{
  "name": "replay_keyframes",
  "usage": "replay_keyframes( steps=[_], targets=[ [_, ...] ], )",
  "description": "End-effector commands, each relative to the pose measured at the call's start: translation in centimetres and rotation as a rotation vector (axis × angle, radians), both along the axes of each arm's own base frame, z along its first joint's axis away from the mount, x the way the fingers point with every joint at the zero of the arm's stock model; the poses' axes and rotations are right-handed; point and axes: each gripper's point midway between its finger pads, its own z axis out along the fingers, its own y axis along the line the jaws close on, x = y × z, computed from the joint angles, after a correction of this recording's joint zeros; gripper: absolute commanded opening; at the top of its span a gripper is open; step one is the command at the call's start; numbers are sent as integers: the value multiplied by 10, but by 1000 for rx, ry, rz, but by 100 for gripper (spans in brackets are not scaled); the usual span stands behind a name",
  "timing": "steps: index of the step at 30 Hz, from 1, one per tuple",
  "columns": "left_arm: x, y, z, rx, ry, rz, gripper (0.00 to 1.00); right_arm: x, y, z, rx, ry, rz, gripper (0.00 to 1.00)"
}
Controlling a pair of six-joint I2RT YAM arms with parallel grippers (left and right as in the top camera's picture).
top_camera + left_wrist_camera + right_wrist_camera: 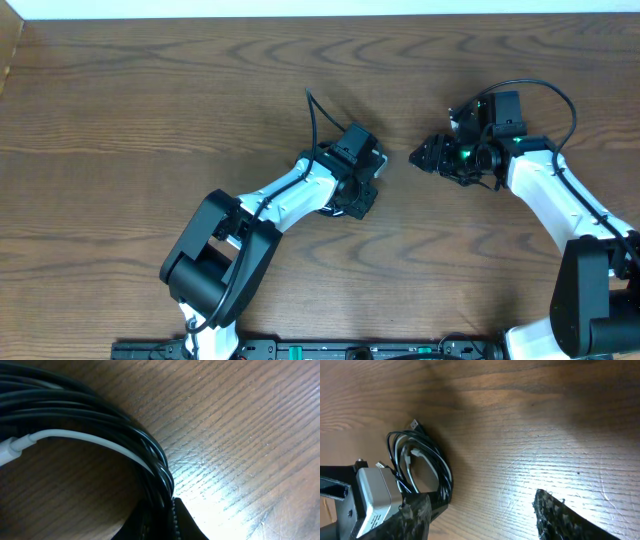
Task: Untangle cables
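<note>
The table is grained wood with a soft sheen, the black cables look like glossy plastic, and the white cable is smooth and matt.

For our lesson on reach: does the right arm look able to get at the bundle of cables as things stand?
Probably yes: only bare table lies between the open right gripper and the cables, though the left gripper sits over part of the bundle.

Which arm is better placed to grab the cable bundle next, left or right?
Left, probably. The left wrist view is partly filled by the cables, a black and white coil, with a fingertip right at the loop. The right gripper is open, but bare table lies between it and the coil.
</note>
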Motion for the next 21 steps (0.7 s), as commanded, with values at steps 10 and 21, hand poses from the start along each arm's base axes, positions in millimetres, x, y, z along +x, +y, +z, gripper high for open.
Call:
replay_keyframes(
  steps=[10, 21],
  targets=[
    [31, -7, 194, -802, 239, 148, 7, 5, 15, 77, 71, -264, 129, 73],
    [33, 15, 252, -1076, 462, 131, 7, -3, 54, 138, 301, -461, 314, 69]
  ],
)
